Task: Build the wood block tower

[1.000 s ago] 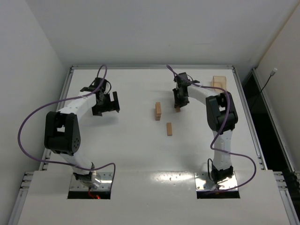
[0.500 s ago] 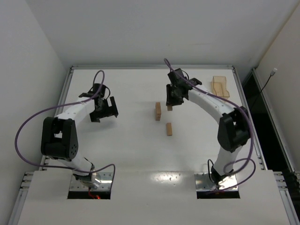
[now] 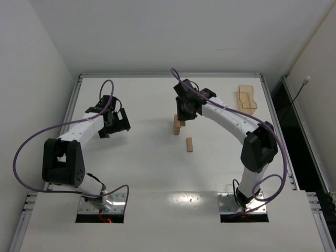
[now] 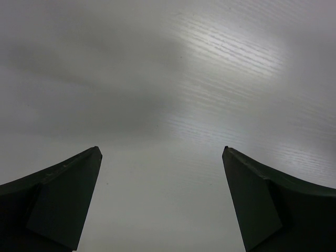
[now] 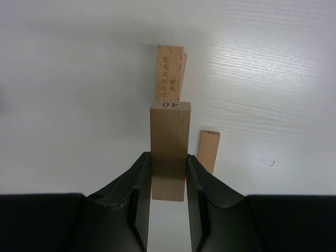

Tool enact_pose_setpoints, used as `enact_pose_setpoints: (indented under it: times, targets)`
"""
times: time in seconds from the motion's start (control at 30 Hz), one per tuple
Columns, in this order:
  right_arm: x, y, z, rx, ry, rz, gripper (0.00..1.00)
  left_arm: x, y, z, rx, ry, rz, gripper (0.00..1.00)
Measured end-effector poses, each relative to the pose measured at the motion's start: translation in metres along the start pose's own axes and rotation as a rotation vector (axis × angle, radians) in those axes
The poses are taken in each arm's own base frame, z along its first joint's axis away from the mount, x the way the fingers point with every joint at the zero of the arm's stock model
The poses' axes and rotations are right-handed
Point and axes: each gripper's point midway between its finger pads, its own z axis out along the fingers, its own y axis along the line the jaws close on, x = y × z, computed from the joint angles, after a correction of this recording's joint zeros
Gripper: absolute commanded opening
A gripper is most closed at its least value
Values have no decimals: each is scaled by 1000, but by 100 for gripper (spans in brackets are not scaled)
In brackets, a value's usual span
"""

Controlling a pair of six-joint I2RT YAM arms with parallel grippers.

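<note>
Even, diffuse overhead light fills the top view. The white matte worktop (image 3: 147,157) is bright, with faint soft shadows beneath both arms. A speckled glare patch sits on the glossy white near ledge (image 3: 184,198). In the left wrist view a broad grey shadow smears the upper left, a sheen picks out surface grain at upper right, and the black left gripper (image 4: 161,153) is underexposed. In the right wrist view the light-tan rectangular wooden block (image 5: 169,152) is crisp, its stamped "40" legible. Print on the light-tan wood block tower (image 5: 170,68) behind seems slightly soft.
</note>
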Motion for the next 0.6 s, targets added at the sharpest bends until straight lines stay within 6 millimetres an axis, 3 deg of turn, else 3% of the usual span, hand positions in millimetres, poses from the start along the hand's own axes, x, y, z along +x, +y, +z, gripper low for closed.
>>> enact_pose_setpoints:
  times: [0.23, 0.6]
  targets:
    - [6, 5, 19, 31, 35, -22, 0, 15, 8, -6, -3, 6, -16, 100]
    - [-5, 15, 35, 28, 30, -33, 0, 14, 3, -7, 21, 4, -29, 100]
